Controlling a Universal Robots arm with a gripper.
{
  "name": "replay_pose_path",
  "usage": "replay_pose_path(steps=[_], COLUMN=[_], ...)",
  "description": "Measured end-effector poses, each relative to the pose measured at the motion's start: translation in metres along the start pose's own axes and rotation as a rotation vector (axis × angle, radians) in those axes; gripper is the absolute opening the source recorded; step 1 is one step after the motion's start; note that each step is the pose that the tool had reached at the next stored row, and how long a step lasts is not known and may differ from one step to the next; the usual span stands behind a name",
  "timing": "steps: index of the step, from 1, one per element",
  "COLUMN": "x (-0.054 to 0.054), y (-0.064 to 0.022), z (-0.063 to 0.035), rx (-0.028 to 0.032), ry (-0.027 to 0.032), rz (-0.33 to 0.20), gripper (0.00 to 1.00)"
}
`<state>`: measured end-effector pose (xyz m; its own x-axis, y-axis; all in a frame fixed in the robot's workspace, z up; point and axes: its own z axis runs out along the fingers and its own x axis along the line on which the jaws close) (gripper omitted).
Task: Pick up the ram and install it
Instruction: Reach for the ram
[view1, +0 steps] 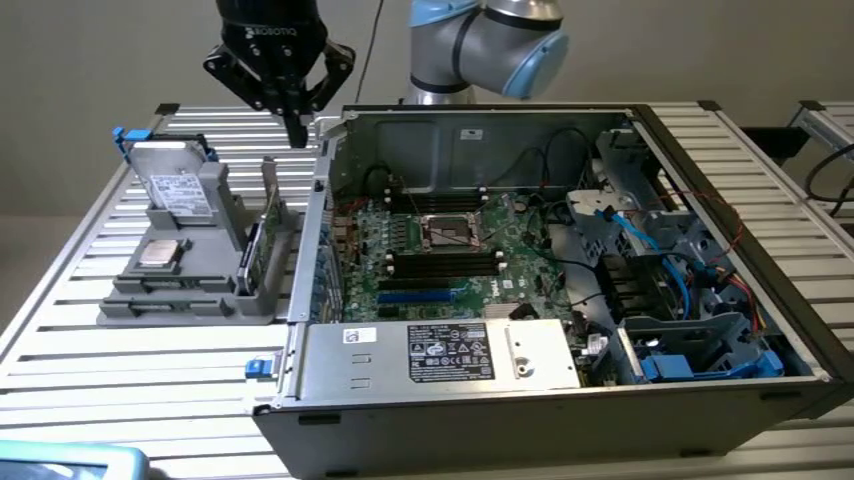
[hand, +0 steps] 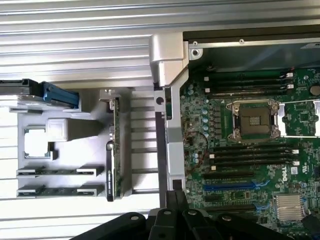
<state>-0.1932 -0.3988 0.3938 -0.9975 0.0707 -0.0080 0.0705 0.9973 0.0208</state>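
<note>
Green and thin, the ram (hand: 55, 171) seems to stand on its long edge in a slot of the grey holder (hand: 75, 150), with a second stick (hand: 55, 190) of the same kind just beside it. The hand (view1: 295, 132) hangs high above the table (hand: 75, 50), its fingers pressed together and holding nothing. It is about over the wall of the computer case (hand: 172, 145). From the hand, the ram is down and to the side away from the case, and the upright expansion card (hand: 114, 150) stands between them. The black memory slots (hand: 247, 156) on the motherboard (hand: 200, 130) are on the other side of the hand, inside the case, and they look empty. In my judgement the task is at its beginning: the stick is not touched yet. To do this approach well, the fingers should be apart before they go down, and turned so that they close on the two flat faces of the stick near its middle. The path should pass clear of the tall card, because a touch there could knock it out of the holder. The neighbour stick is close, so the descent must be straight and centred on one stick only
</note>
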Motion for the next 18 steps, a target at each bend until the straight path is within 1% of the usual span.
replay_pose_path(steps=[2,7,10,12,18], x=[0.009,0.032,0.046,0.055,0.082], y=[-0.0006,-0.0022,-0.0032,-0.0038,-0.0062], z=[-0.0001,-0.0003,-0.0004,-0.0005,-0.0007], rx=[-0.0027,-0.0166,-0.0214,-0.0232,-0.0251], ry=[0.0002,0.0013,0.0016,0.0017,0.0019], rz=[-0.001,-0.004,-0.006,-0.006,-0.007], gripper=[0.11,0.11,0.11,0.11,0.11])
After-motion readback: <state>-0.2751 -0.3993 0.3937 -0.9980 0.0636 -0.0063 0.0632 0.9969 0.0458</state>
